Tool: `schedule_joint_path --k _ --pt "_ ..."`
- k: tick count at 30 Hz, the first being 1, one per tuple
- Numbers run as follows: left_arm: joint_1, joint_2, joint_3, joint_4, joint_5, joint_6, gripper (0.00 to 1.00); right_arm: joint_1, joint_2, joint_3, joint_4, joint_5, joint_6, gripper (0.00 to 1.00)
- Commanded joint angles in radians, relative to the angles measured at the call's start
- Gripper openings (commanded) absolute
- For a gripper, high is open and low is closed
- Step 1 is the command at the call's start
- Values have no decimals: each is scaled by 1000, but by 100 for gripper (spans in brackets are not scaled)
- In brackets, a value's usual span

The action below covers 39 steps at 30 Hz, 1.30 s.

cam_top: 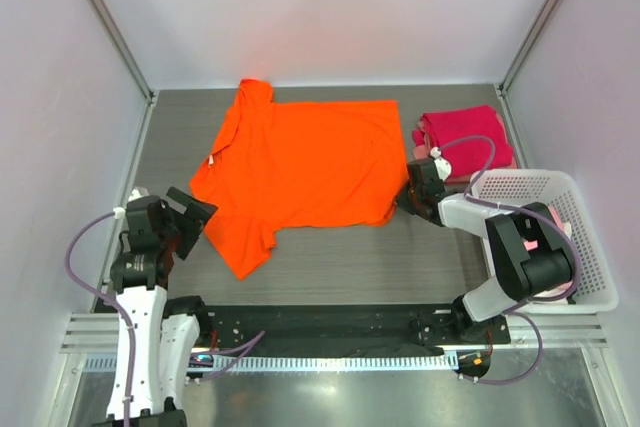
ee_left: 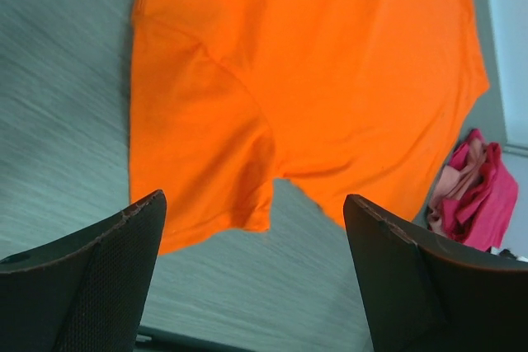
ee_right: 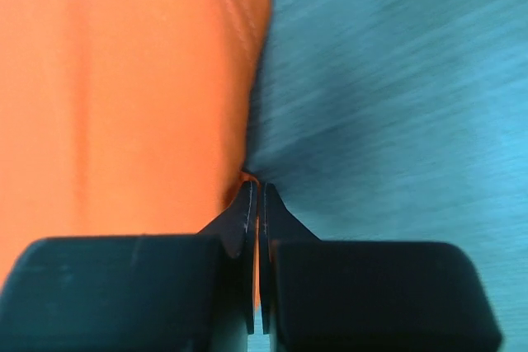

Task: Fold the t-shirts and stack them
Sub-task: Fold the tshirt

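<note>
A bright orange t-shirt (cam_top: 300,162) lies spread flat on the grey table, collar at the left and hem at the right. It also shows in the left wrist view (ee_left: 313,72) and the right wrist view (ee_right: 124,88). My right gripper (cam_top: 403,197) is shut on the shirt's near right hem corner, with orange cloth pinched between the jaws (ee_right: 255,191). My left gripper (cam_top: 192,217) is open and empty, just left of the near sleeve (ee_left: 198,162). A folded magenta-red t-shirt (cam_top: 462,135) lies on paler pink cloth at the back right (ee_left: 478,195).
A white plastic lattice basket (cam_top: 575,237) stands at the right edge with pink cloth inside, partly hidden by the right arm. Walls enclose the table at the back and sides.
</note>
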State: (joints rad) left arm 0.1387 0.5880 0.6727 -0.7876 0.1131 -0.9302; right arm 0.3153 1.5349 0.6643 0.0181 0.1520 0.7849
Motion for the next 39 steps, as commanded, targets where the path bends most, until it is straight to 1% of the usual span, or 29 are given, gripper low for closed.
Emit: schedule_joint_path --k 1,3,4,7,8,9,10,11,13,16,17,18,19,20,22,23,24,25,29,32,37,39 --pt "-5 24 -35 -50 62 15 88 8 -66 -21 -92 130 43 1" --pt "-17 36 -44 -45 74 8 87 8 -152 -73 -116 242 88 1" --pt "-21 39 -45 -44 66 1 87 10 -239 -92 -139 280 100 1" --pt "-36 44 -58 -36 25 -21 86 8 -364 -161 -182 383 157 1" --pt "-37 52 -65 -33 14 -31 85 11 -433 -176 -196 406 177 1" --pt "-40 55 -68 -32 5 -36 83 14 -464 -193 -222 444 233 1" --pt "-45 61 -71 -33 -12 -41 81 22 -485 -198 -274 501 263 1" --pt "-56 64 -81 -39 -29 -64 80 24 -514 -201 -291 524 278 1" --pt "-70 62 -99 -32 -59 -90 80 28 -525 -203 -314 550 306 1" --pt "-119 78 -131 0 -104 -131 79 30 -507 -193 -313 557 309 1" --pt "-167 94 -137 11 -105 -137 78 30 -496 -189 -313 554 309 1" --pt "-191 114 -134 14 -145 -140 77 30 -489 -180 -311 555 307 1" --pt "-218 166 -128 21 -177 -148 77 30 -467 -177 -305 555 303 1" --pt "-284 196 -122 24 -194 -154 75 30 -458 -172 -302 555 300 1" --pt "-364 284 -114 30 -236 -191 73 31 -434 -163 -294 558 292 1" --pt "-449 311 -102 31 -248 -203 73 30 -426 -161 -293 555 286 1" --pt "-491 340 -94 30 -257 -217 70 30 -423 -161 -290 555 287 1" --pt "-570 372 -82 24 -288 -249 70 30 -420 -161 -291 557 284 1" --pt "-681 382 -91 -19 -371 -332 69 30 -446 -170 -291 566 287 1" --pt "-691 363 -142 19 -366 -363 67 30 -476 -189 -287 572 290 1" --pt "-717 392 -218 117 -300 -406 57 30 -493 -196 -282 572 289 1" --pt "-732 397 -234 151 -296 -438 53 30 -490 -198 -282 570 287 1"
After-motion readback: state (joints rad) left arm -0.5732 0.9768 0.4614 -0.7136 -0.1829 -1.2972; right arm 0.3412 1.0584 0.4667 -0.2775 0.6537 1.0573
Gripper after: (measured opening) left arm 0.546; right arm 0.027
